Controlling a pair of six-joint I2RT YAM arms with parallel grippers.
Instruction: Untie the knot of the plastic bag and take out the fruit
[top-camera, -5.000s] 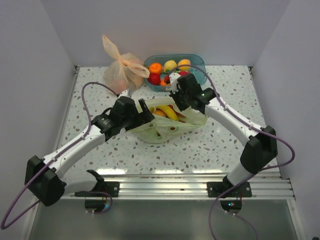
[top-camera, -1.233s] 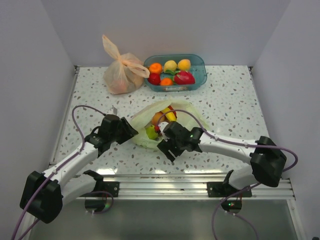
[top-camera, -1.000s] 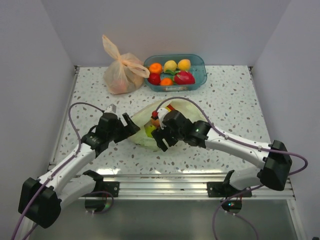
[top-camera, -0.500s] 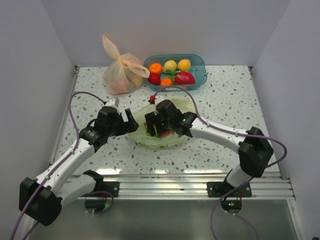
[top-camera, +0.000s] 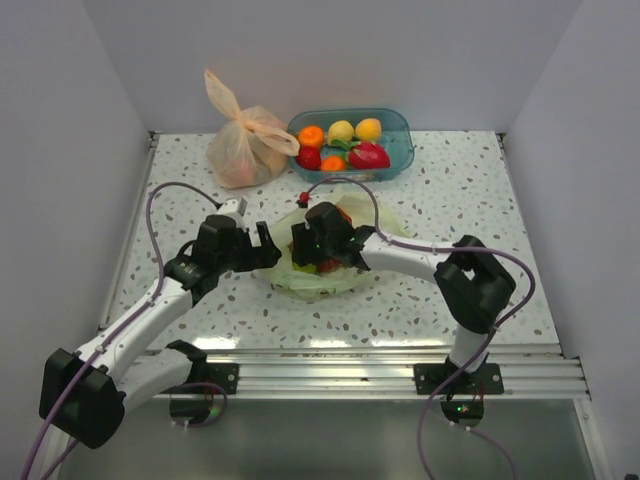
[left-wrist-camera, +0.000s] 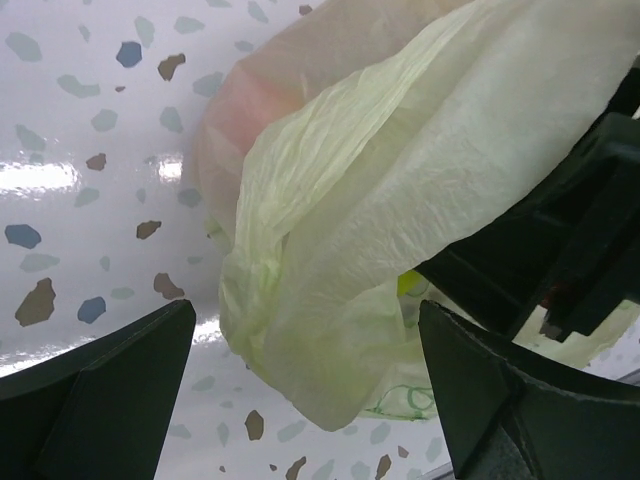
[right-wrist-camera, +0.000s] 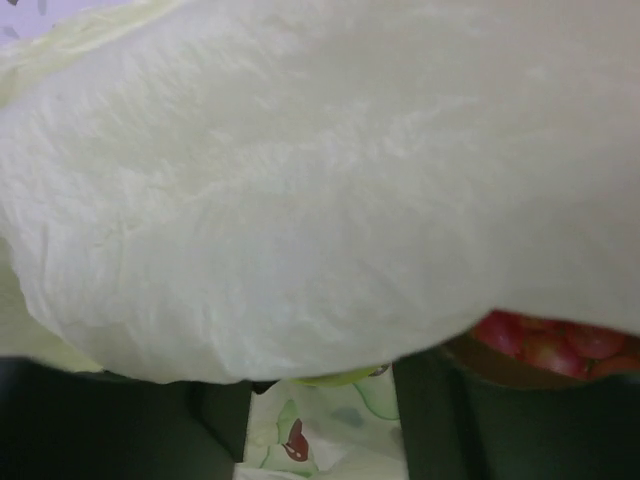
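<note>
The plastic bag (top-camera: 300, 281) seemed untied; the fruit (right-wrist-camera: 540, 345) lay inside, just beside the right gripper (top-camera: 303, 247), which was about half open. The left gripper (top-camera: 266, 246) stood wide.

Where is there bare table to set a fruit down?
Widest bare patch: table right of the plastic bag, between the blue basket and the right arm. A thinner strip: between bag and front rail. Crowded: the middle, around the left gripper and right gripper, and the back by the orange bag.
</note>
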